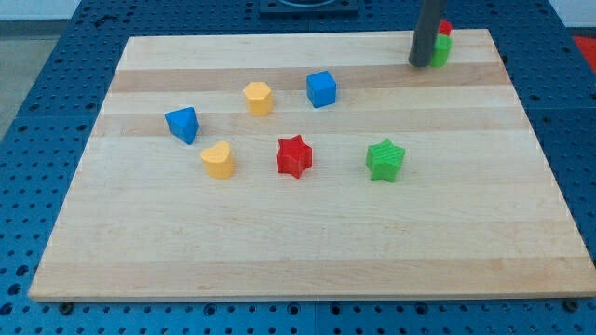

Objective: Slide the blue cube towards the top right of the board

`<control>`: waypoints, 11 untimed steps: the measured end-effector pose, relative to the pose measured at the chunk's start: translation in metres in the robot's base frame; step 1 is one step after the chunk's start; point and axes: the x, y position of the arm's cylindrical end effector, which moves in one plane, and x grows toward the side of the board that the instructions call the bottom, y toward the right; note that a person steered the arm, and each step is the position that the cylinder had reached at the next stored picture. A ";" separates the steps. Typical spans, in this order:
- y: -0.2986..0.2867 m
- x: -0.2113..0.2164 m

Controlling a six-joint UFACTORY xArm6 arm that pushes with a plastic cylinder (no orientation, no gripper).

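The blue cube [321, 88] sits on the wooden board [307, 242] a little above the board's middle, near the view's top. My tip [420, 63] is at the board's top right, well to the right of the blue cube and apart from it. The rod stands right against a red block [445, 28] and a green block [441, 50], which it partly hides.
A yellow block [258, 98] lies just left of the blue cube. A blue triangular block [183, 124] is further left. A yellow heart-shaped block [218, 160], a red star [294, 156] and a green star [385, 159] lie across the middle.
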 end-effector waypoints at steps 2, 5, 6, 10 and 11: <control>0.007 0.002; -0.066 0.114; -0.143 0.114; -0.163 0.057; -0.149 0.045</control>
